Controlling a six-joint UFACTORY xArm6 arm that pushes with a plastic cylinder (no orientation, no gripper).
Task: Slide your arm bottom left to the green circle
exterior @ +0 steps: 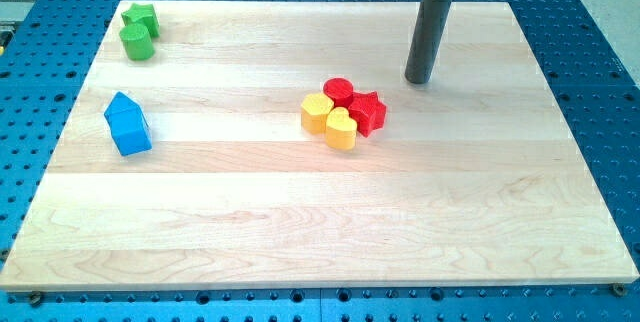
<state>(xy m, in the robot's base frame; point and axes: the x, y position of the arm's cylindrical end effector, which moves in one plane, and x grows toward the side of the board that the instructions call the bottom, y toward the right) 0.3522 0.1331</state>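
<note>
Approach step: my tip (418, 81) stands at upper right of the frame, far from the green circle (138, 45).

No claw is on this rod. Circle sits upper left on the bench (300, 232), touching the green star (141, 17); next I must go around the red and yellow cluster (344, 112) to its lower-left side.

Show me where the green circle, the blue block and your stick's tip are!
green circle (138, 45), camera view, on its round top.
blue block (128, 124), camera view, on its top face.
my tip (418, 81), camera view, the rod's very end.
</note>
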